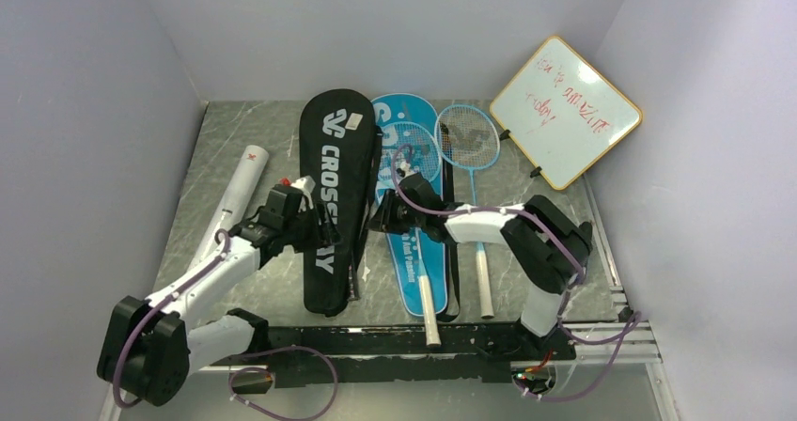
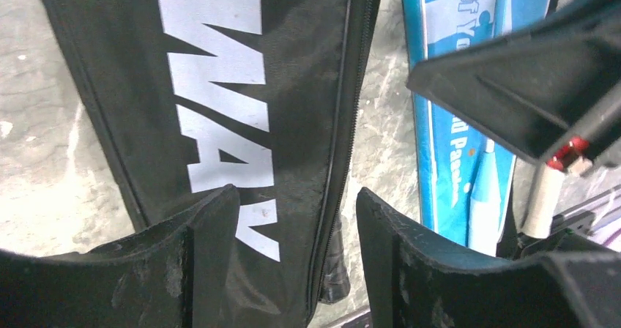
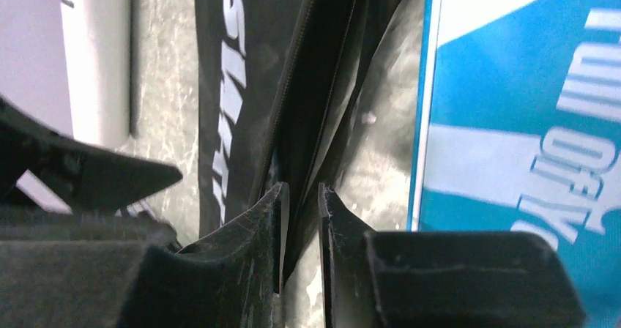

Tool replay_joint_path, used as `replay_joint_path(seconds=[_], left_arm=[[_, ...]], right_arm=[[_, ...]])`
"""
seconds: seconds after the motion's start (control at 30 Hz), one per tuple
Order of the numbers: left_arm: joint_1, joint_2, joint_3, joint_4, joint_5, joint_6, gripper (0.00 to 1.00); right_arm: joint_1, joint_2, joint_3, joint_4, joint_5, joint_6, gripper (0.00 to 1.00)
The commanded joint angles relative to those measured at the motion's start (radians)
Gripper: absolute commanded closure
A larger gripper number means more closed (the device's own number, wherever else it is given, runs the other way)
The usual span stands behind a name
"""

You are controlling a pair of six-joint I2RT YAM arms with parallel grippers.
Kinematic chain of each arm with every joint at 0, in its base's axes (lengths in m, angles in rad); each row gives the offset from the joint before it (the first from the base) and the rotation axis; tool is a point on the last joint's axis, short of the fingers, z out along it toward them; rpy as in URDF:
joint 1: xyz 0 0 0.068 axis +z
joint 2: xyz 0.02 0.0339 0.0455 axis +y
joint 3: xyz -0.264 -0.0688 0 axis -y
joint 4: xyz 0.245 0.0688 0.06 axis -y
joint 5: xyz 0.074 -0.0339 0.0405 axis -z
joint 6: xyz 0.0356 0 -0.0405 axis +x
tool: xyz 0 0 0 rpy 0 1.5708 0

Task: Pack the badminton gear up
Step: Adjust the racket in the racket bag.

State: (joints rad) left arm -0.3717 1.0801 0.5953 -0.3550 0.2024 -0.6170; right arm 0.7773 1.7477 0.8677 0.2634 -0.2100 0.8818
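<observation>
Grey marble desk (image 1: 218, 153): left gripper (image 2: 296, 203) spread above the black cover (image 2: 242, 86); right gripper (image 3: 302, 192) not yet closed at the black cover's zipper edge.

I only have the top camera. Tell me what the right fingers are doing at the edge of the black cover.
Observer: On the right wrist view, the right fingers stand almost together, and the black cover's zippered edge runs into the narrow gap between them. It isn't pinched yet.
Operator: Now report the left fingers.
Observer: On the left wrist view, the left fingers stand well apart and grip nothing. The cover's zipper lies below the gap.
</observation>
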Motion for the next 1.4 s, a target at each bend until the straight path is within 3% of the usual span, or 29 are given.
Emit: replay_joint_path(seconds=[0.0, 0.37, 0.7, 1.07, 1.37], left_arm=[[-0.086, 0.040, 0.058, -0.024, -0.103, 0.011, 0.35], [-0.161, 0.074, 0.108, -0.054, -0.182, 0.035, 0.37], [-0.165, 0.083, 0.097, -0.034, -0.155, 0.055, 0.38], [-0.166, 0.107, 0.147, -0.069, -0.128, 0.092, 0.42], [-0.186, 0.052, 0.271, -0.211, -0.047, 0.130, 0.40]], right_arm=[[-0.023, 0.074, 0.097, -0.016, -0.005, -0.008, 0.72], [-0.046, 0.232, 0.230, 0.028, -0.071, 0.032, 0.60], [-0.062, 0.303, 0.266, 0.065, -0.083, 0.066, 0.57], [-0.067, 0.299, 0.281, 0.082, -0.134, 0.043, 1.00], [-0.057, 0.068, 0.223, -0.046, -0.047, -0.047, 1.00]])
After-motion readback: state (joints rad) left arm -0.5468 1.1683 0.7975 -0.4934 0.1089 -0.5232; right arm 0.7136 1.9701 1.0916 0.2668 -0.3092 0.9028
